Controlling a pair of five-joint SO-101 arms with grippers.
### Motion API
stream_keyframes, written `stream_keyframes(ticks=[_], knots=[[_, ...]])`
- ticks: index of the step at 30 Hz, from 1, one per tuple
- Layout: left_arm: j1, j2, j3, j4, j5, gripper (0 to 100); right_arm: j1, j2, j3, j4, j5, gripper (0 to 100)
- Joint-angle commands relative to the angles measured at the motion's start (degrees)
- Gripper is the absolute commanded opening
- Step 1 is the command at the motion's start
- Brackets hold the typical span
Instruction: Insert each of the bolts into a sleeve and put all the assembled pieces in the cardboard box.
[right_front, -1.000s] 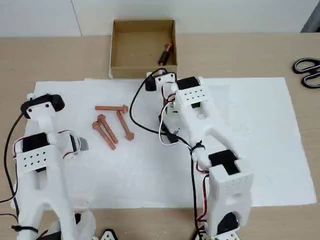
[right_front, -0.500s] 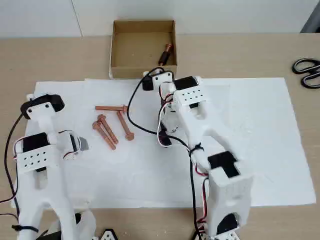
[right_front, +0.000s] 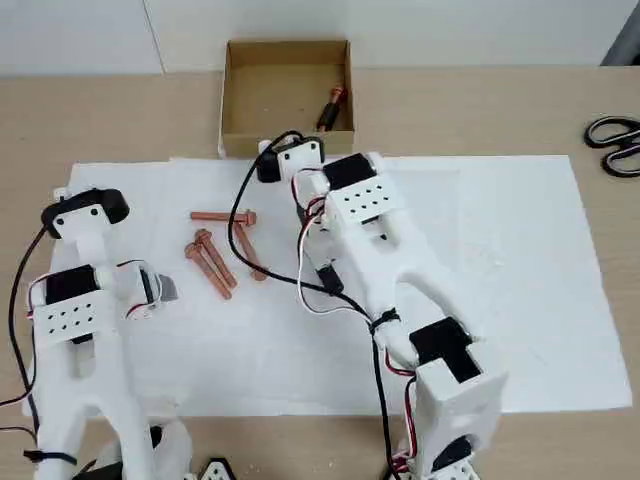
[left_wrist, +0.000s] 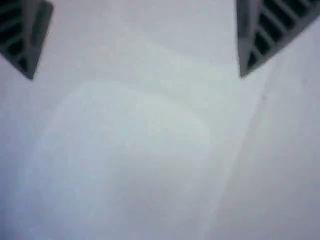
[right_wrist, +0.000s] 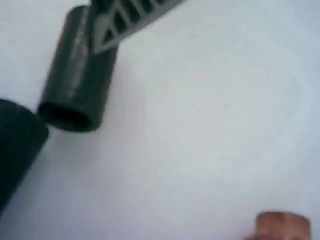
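Left gripper (left_wrist: 136, 42): released, tips spread wide above the white sheet (right_front: 520, 260).
Bolts (right_front: 225, 248): four, copper, loose in a cluster on the sheet between the two arms.
Cardboard box (right_front: 236, 100): on the table beyond the sheet; one assembled piece (right_front: 330, 106) lies by its right wall.
Right gripper (right_front: 318, 250): low over the sheet, just right of the bolts; jaw state cannot be told.
Dark sleeve (right_wrist: 75, 85): lying on the sheet by the right gripper, a second sleeve (right_wrist: 15, 150) beside it.
Scissors (right_front: 615, 140): far right, on the table.

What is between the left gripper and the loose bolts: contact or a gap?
Apart. The left wrist view shows the left gripper open over white paper; the high view shows paper between that arm and the bolts.
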Motion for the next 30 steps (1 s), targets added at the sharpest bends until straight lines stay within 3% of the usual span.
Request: stream_keyframes(ticks=[1, 23, 28, 30], knots=[[0.35, -0.18, -2.24, -1.14, 0.44, 25, -0.66, 1.01, -1.85, 0.13, -0.7, 15.4], [0.44, 0.18, -2.24, -1.14, 0.44, 25, -0.84, 12.7, -1.93, -1.71, -2.46, 15.1], [0.44, 0.18, -2.24, -1.14, 0.44, 25, -0.48, 12.44, -1.93, -2.24, -2.81, 0.8], [0.44, 0.18, -2.24, -1.14, 0.44, 25, -0.4, 12.35, -2.11, -1.98, -2.64, 1.2]])
